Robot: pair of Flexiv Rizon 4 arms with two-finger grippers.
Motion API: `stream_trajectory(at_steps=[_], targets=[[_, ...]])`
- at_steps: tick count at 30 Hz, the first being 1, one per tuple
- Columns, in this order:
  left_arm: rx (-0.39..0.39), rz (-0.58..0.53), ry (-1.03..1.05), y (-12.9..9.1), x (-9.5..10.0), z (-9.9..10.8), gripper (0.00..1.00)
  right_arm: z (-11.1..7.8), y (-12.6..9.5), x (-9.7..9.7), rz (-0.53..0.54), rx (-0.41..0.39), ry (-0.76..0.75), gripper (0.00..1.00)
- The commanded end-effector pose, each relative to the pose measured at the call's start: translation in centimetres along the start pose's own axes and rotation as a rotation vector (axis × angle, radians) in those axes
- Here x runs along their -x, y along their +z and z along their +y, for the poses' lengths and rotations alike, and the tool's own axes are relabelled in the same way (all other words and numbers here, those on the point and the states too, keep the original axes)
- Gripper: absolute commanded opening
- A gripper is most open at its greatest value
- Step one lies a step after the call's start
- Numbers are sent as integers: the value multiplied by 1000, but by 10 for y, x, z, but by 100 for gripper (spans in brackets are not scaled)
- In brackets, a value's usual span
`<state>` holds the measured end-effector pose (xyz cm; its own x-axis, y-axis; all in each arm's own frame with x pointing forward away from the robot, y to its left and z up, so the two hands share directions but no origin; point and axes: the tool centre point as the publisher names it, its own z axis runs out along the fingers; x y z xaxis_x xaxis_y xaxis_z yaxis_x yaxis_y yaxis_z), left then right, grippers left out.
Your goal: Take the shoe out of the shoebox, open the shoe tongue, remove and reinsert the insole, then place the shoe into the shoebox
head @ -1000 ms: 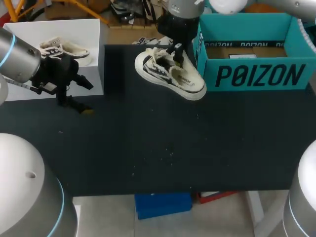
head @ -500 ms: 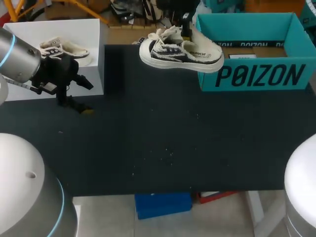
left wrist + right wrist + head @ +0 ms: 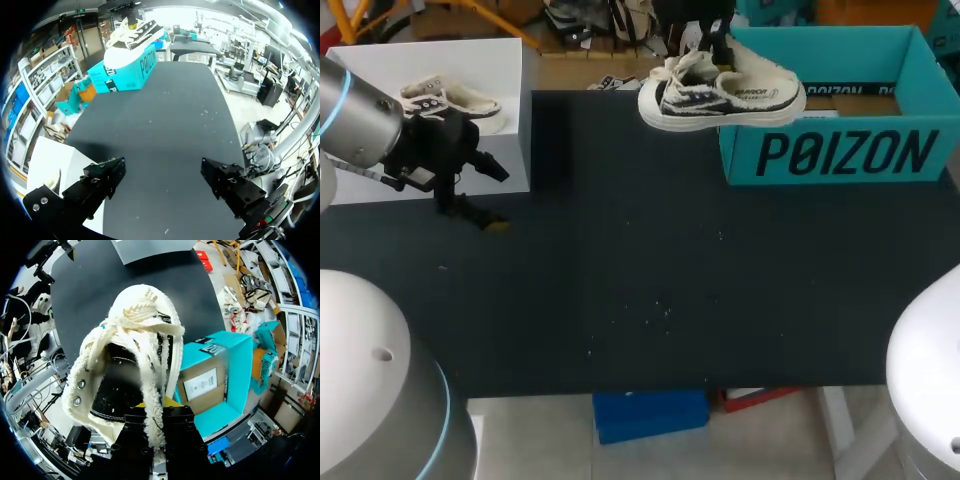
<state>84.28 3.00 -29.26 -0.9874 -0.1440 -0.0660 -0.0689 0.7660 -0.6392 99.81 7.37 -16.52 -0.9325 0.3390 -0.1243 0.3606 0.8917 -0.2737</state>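
Observation:
A cream and black shoe (image 3: 722, 98) hangs in the air, sole down, over the left wall of the teal shoebox (image 3: 840, 150). My right gripper (image 3: 718, 52) holds it from above, shut on the shoe's upper edge. In the right wrist view the shoe (image 3: 125, 365) fills the space ahead of the right gripper (image 3: 155, 407), with the open shoebox (image 3: 225, 375) below and beside it. My left gripper (image 3: 492, 195) stands open and empty low over the table's left side. In its own view the left gripper (image 3: 162, 180) faces bare mat, with the shoe (image 3: 132, 37) and the shoebox (image 3: 125, 72) far ahead.
A white platform (image 3: 380, 70) at the back left carries a second shoe (image 3: 450, 103), just behind my left gripper. A black mat (image 3: 650, 280) covers the table.
My right arm has lifted the shoe higher, turned it level and carried it right, over the shoebox's left wall. The left arm has not moved.

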Motion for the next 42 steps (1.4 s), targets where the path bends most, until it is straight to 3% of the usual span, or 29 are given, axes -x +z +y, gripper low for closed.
stream_trajectory(at_steps=[1, 6, 17, 27, 42], targets=[[-2, -4, 2, 1, 0, 1, 100, -15, -3, 24, 15, 43, -20, 0], [-2, -4, 2, 1, 0, 1, 100, -31, 1, 49, 18, 120, -83, 0], [-2, -4, 2, 1, 0, 1, 100, -71, 24, 110, 34, 187, -211, 0], [-2, -4, 2, 1, 0, 1, 100, -104, 68, 162, 92, 142, -213, 0], [-2, -4, 2, 1, 0, 1, 100, -109, 135, 188, 169, 173, -215, 0]])
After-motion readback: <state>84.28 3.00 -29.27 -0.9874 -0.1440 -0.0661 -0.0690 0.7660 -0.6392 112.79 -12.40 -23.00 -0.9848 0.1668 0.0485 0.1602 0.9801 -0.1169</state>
